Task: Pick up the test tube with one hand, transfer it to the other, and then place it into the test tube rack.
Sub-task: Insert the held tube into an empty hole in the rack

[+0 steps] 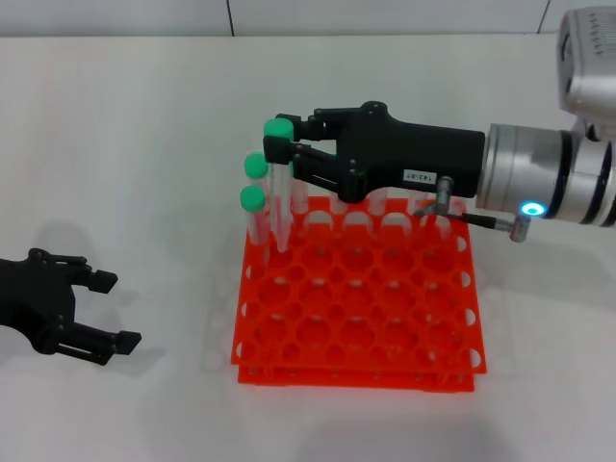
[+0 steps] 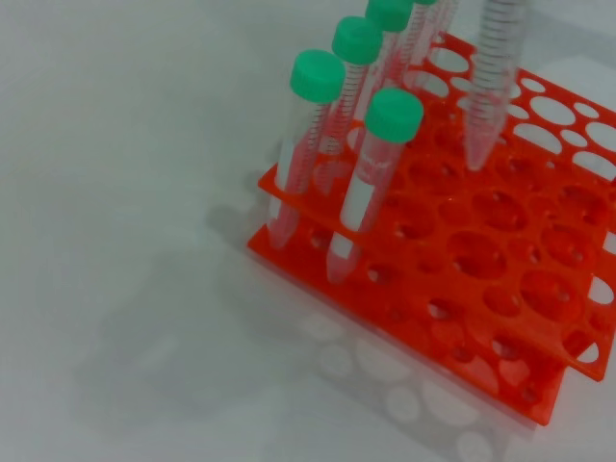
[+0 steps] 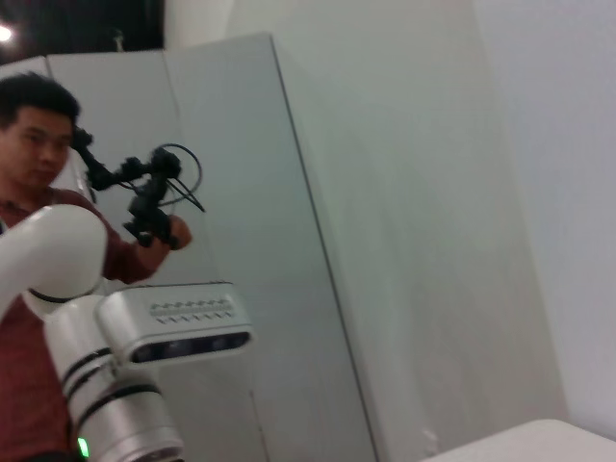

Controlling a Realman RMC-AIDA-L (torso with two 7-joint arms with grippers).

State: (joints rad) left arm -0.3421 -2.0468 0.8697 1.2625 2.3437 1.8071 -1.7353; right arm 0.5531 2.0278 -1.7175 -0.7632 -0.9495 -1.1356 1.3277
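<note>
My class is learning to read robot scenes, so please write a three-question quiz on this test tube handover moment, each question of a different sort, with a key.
1. True or false: the right gripper holds the green-capped test tube upright over the orange-red test tube rack.
2. Where is the left gripper?
A. Clamped on the rack
B. Open and empty, low at the robot's left of the rack
C. Holding a second tube
3. Fill in: the held tube's tip hangs over the rack's ____ edge, beside capped tubes already standing in holes.

Key
1. True.
2. B.
3. Left, as the head view shows; the left wrist view shows its tip not yet seated.
</note>
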